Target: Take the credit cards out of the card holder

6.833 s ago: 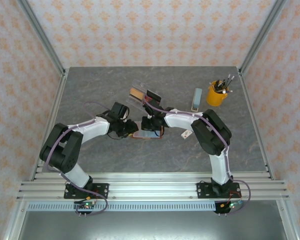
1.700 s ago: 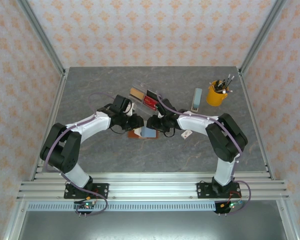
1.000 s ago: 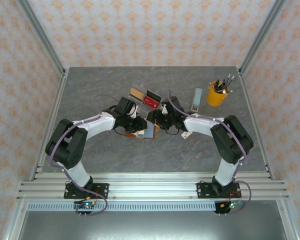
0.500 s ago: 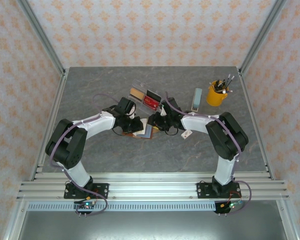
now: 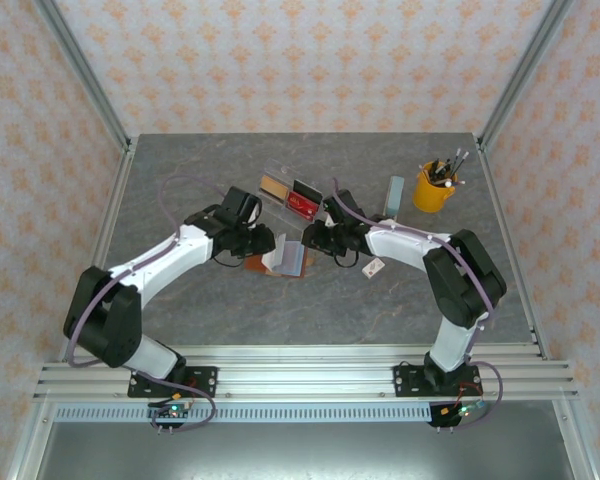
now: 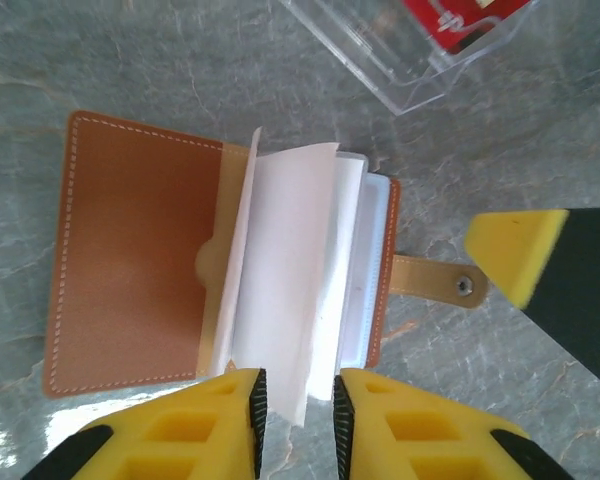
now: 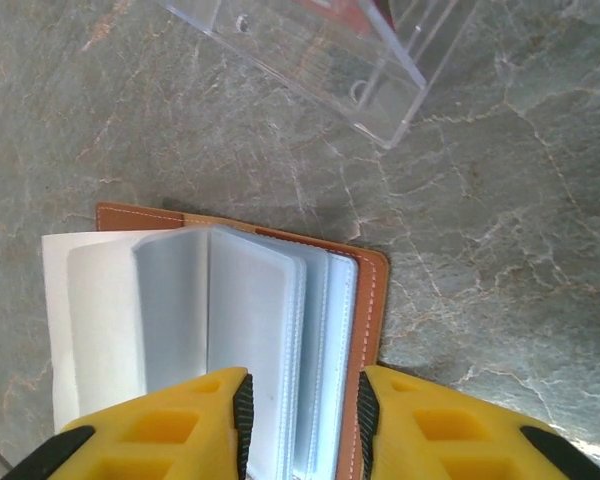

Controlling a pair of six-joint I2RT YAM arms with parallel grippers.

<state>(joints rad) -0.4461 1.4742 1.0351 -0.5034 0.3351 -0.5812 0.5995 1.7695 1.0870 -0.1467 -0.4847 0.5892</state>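
Card holder (image 6: 130, 250): one, open; clear tray (image 6: 380, 55): one.

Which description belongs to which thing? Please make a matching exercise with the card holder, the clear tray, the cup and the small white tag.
Things:
1. card holder
2. clear tray
3. cup
4. white tag

Descriptions:
A. yellow, with pens standing in it
B. lying open like a book
C. has a red card in it
D. lies flat, right of the card holder in the top view

Pairs: 1-B, 2-C, 3-A, 4-D
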